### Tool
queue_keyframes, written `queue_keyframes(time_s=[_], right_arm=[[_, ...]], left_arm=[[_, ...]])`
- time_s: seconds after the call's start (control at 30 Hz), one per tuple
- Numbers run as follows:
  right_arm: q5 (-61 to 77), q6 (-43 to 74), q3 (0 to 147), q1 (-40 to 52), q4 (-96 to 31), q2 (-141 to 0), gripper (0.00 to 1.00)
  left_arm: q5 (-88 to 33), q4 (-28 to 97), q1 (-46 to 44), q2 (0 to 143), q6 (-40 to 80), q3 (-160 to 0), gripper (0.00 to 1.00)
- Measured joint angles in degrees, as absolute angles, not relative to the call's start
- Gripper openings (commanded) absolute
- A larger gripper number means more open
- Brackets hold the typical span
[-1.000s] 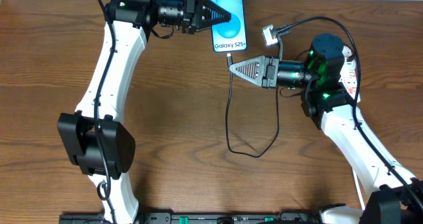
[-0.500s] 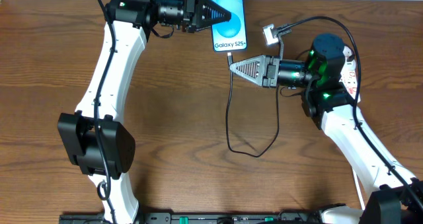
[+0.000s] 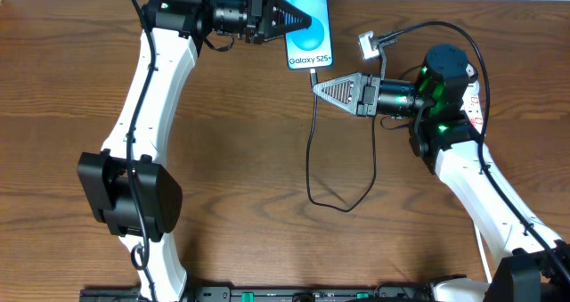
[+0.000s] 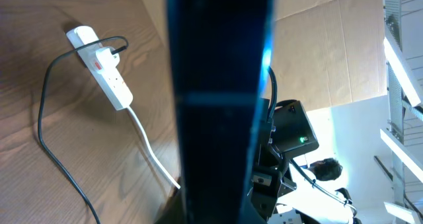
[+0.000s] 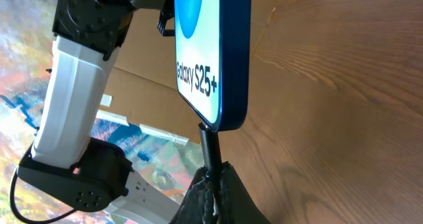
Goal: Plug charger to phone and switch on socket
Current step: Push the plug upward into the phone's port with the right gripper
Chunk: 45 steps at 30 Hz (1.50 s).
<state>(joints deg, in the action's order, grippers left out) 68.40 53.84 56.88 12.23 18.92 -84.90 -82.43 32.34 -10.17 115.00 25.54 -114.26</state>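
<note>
The phone point(image 3: 307, 24) is held well above the table with its light-blue screen up, and my left gripper point(image 3: 303, 21) is shut on it from the left. In the left wrist view the phone point(image 4: 218, 98) fills the middle as a dark slab between the jaws. My right gripper point(image 3: 317, 85) is shut on the charger point(image 3: 312, 151) just behind its plug. That plug point(image 5: 208, 139) meets the bottom edge of the phone point(image 5: 208, 45); how deep it sits I cannot tell. The socket point(image 4: 106, 69) lies to the right, mostly hidden under the right arm in the overhead view.
The charger's black cable loops down over the table point(image 3: 232, 186) to a low bend point(image 3: 343, 206) and climbs back toward the right arm. A white cord point(image 4: 152, 154) trails from the socket. Both arm bases stand along the near edge.
My right gripper has shifted slightly right and toward the phone with the charger. The left gripper and the phone have not moved.
</note>
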Motion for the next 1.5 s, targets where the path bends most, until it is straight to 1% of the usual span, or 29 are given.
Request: queue_keyframes(time_s=[1.5], right_arm=[[67.5, 56.0, 56.9, 12.8, 21.3, -84.9, 0.01]], left_arm=[[-83.3, 32.1, -10.3, 115.0, 26.8, -114.3, 0.07]])
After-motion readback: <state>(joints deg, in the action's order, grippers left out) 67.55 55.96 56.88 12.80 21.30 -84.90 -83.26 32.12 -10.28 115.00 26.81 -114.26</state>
